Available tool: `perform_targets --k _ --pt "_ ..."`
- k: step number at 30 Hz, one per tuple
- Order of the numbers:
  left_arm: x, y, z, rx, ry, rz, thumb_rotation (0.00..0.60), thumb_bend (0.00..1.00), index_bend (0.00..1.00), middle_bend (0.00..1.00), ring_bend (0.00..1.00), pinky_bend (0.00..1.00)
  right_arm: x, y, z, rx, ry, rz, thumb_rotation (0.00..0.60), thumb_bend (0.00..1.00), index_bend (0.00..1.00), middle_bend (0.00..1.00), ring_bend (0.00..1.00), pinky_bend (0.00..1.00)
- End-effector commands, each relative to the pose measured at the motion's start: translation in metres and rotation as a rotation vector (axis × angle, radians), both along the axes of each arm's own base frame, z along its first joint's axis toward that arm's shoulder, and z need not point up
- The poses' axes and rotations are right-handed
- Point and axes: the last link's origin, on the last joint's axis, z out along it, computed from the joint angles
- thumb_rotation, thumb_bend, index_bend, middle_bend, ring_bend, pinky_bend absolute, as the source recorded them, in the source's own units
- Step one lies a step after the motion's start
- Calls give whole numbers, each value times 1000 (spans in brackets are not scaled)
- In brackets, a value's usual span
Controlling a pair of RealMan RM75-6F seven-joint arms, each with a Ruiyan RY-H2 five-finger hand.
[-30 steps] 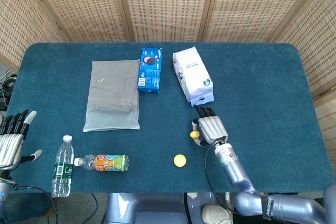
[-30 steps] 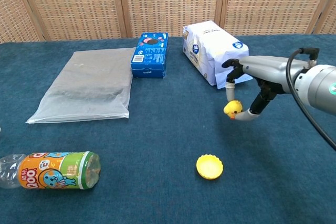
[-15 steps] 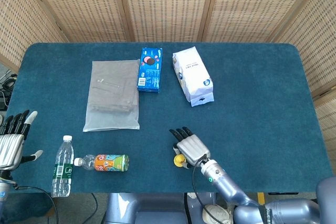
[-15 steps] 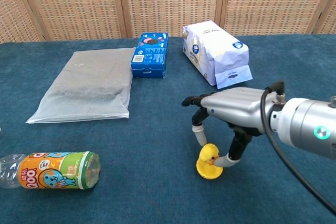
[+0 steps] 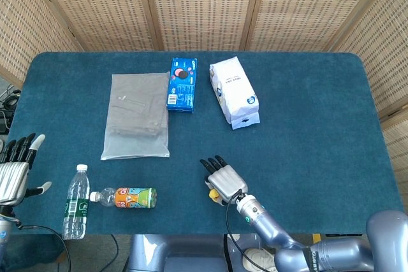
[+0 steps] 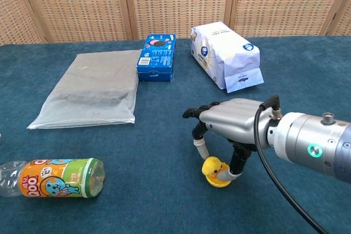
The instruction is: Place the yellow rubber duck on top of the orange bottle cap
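Right robot hand [image 6: 230, 127] pinches duck [image 6: 214, 167], which sits on orange cap [image 6: 219, 181] w/ thumb & finger on either side. Left robot hand [image 5: 14, 173] spread, holding nothing, at desk [image 5: 306, 125] edge.

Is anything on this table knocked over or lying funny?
Yes: the colourful drink bottle lies on its side near the table's front edge, while the water bottle beside it seems to lie flat too. The rest looks neatly laid out.

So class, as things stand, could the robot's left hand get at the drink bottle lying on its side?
Probably yes: the left hand is open and holds nothing, and only the water bottle stands between it and the drink bottle.
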Motion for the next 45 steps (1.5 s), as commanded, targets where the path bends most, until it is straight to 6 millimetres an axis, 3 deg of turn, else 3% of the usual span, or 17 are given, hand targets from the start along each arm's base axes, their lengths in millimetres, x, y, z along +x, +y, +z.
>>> perform_targets --k 1,4,6,11,16,19,23,27,31,32,34,36,40,45 --pt "0 0 0 1 0 -1 600 0 0 0 0 0 -1 1 0 -4 9 9 600 180 516 0 0 0" --pt "1 -1 0 1 2 -2 600 0 0 0 0 0 -2 3 0 2 26 23 600 7 290 0 0 0" --pt "1 -1 -1 0 3 -2 600 0 0 0 0 0 -2 4 2 0 33 38 600 0 217 0 0 0" --pt "1 0 -1 1 1 -1 600 0 0 0 0 0 2 4 10 -18 14 46 600 0 208 0 0 0" --pt "1 -1 0 4 -3 -1 600 0 0 0 0 0 8 0 42 -80 -41 60 600 0 208 0 0 0" --pt "1 -2 2 8 -8 -4 600 0 0 0 0 0 0 -9 68 -171 -67 87 600 0 207 0 0 0" --pt "2 -3 3 12 -14 -9 600 0 0 0 0 0 -23 -19 94 -282 -85 130 600 0 148 0 0 0" --pt "4 -5 2 7 -15 -20 600 0 0 0 0 0 -66 -29 127 -396 -117 152 600 0 62 0 0 0" --pt "7 -8 1 5 -15 -34 600 0 0 0 0 0 -114 -26 158 -481 -155 162 600 0 2 0 0 0" --pt "8 -8 1 5 -14 -37 600 0 0 0 0 0 -125 -24 164 -498 -147 143 600 0 0 0 0 0" --pt "11 -9 -1 3 -6 -47 600 0 0 0 0 0 -170 -4 187 -584 -95 -14 600 0 0 0 0 0" --pt "11 -10 -2 5 1 -48 600 0 0 0 0 0 -188 17 197 -620 -75 -102 600 0 0 0 0 0" --pt "12 -11 -2 7 5 -51 600 0 0 0 0 0 -202 37 208 -647 -21 -149 600 0 0 0 0 0" --pt "12 -12 0 15 1 -55 600 0 0 0 0 0 -209 45 214 -666 -19 -169 600 0 0 0 0 0"
